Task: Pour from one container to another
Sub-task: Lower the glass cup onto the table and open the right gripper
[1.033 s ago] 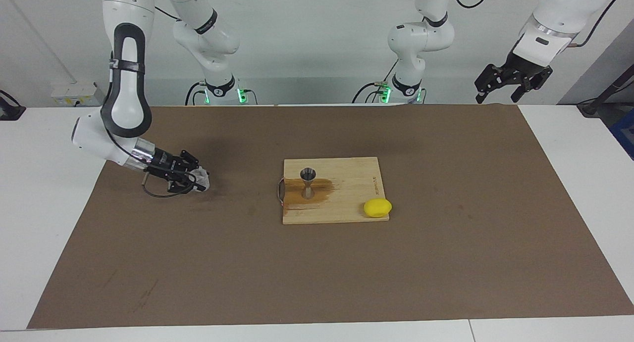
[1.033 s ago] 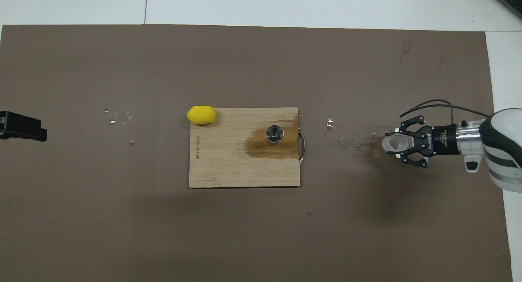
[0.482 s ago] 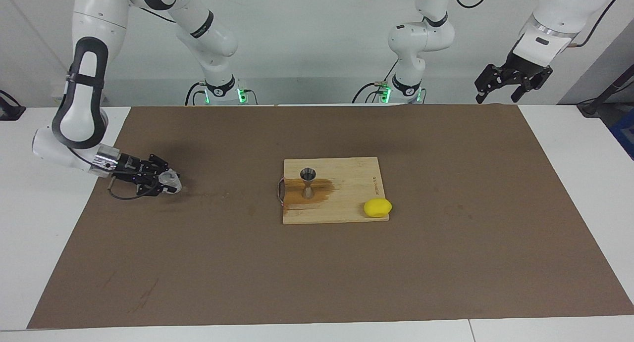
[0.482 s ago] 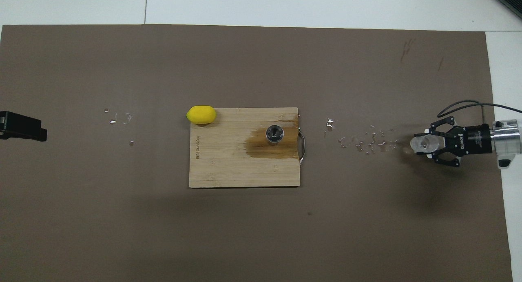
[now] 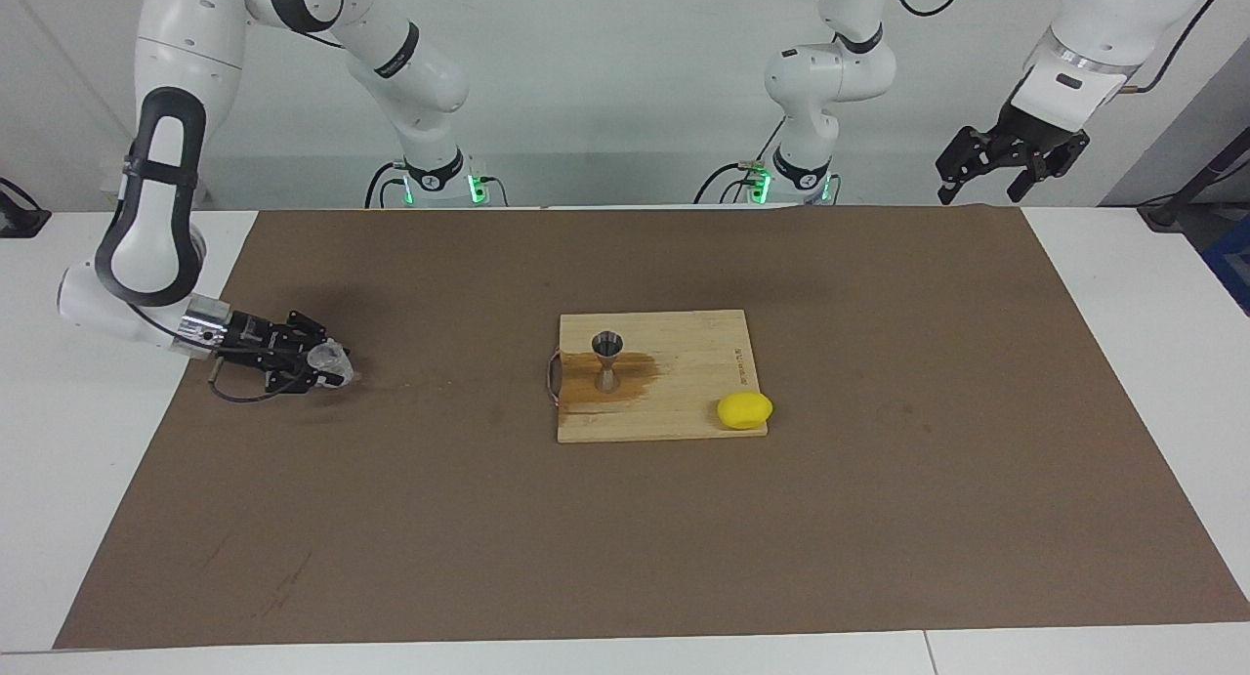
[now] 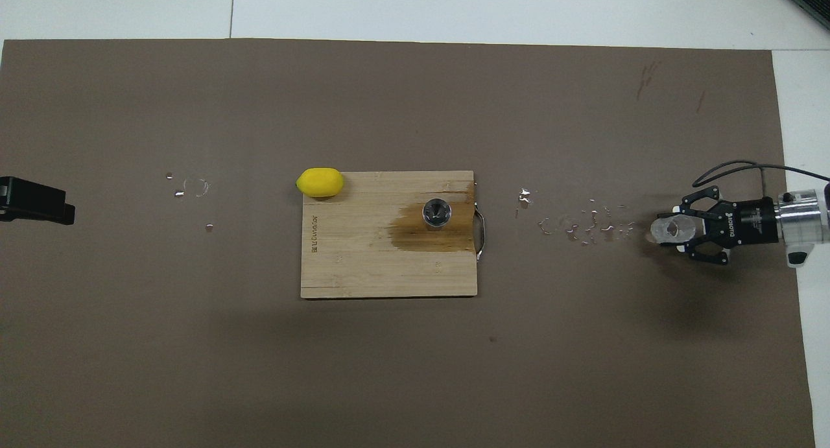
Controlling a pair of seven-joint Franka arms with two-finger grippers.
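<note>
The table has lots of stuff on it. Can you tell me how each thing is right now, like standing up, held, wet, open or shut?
Cup: held in the right gripper, low over the mat.
Jigger: upright on the board's wet patch.
Board: flat on the mat, stained wet at its handle end.
Lemon: lying at the board's corner.
Mat: water drops between board and cup.
Left gripper: raised, waiting, jaws open.
</note>
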